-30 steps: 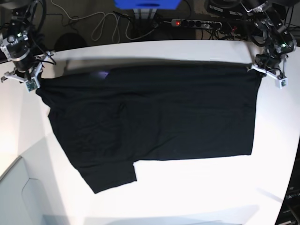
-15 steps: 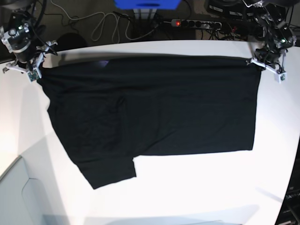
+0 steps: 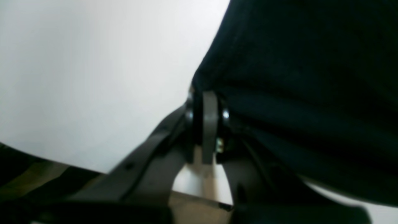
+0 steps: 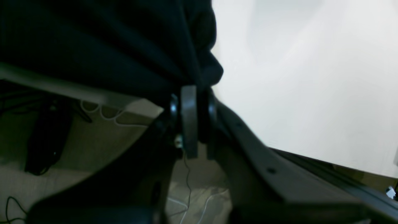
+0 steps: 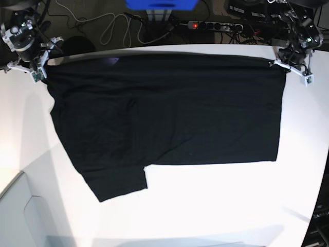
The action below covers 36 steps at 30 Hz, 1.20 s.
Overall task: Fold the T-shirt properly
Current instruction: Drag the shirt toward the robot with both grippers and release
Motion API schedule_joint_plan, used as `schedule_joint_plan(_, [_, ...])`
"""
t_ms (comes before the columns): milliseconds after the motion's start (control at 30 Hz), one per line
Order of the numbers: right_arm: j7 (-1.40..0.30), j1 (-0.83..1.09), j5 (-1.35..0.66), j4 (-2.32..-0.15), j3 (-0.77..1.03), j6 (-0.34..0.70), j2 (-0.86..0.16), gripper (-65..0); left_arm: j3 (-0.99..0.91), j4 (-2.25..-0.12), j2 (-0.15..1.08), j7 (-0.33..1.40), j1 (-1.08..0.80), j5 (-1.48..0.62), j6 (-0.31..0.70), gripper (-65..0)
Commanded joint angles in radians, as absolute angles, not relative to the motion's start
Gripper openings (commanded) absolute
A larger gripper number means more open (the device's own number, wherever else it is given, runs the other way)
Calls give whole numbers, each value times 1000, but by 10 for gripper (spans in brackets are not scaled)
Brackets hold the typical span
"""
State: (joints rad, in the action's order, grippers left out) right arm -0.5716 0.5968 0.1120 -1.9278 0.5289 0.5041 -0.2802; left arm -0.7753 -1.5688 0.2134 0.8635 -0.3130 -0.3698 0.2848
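The black T-shirt (image 5: 169, 113) lies spread over the white table (image 5: 216, 206), plain side up, with a sleeve (image 5: 121, 182) sticking out at the near left. Its far edge is stretched between both arms near the table's back edge. My left gripper (image 5: 281, 66) is shut on the far right corner of the T-shirt (image 3: 311, 77); in the left wrist view the left gripper (image 3: 206, 102) pinches the cloth. My right gripper (image 5: 45, 67) is shut on the far left corner; in the right wrist view the right gripper (image 4: 190, 93) clamps bunched T-shirt cloth (image 4: 108, 46).
A power strip (image 5: 213, 24), cables (image 5: 110, 25) and a blue box (image 5: 162, 4) lie on the floor behind the table. The table's curved left edge (image 5: 10, 180) runs at the near left. Bare white tabletop shows in front of the shirt.
Both grippers have carried the shirt's far edge further back, toward the table's rear edge. The cloth is drawn flatter, and the near hem and sleeve have slid slightly away.
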Motion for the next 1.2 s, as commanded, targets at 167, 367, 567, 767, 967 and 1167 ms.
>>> schedule_joint_plan(167, [-562, 602, 114, -1942, 539, 504, -295, -406, -776, -1577, 229, 878, -317, -360, 274, -650])
schedule_joint_plan(367, [-561, 602, 111, -1942, 539, 504, -295, -300, -779, -1578, 232, 923, -317, -367, 277, -650])
schedule_joint_plan(567, [-561, 593, 113, -1943, 539, 504, -295, -300, -780, -1587, 232, 977, -317, -369, 277, -538])
schedule_joint_plan(767, [-556, 590, 113, -1946, 541, 504, -295, -300, -783, -1587, 232, 970, -329, -369, 283, -355])
schedule_joint_plan(967, [-561, 541, 110, -1951, 584, 504, -278, -300, -783, -1696, 231, 970, -358, -369, 282, -352])
schedule_joint_plan(1167, [-561, 495, 113, -1951, 631, 504, -251, -294, -869, -1804, 216, 983, -360, -367, 277, -331])
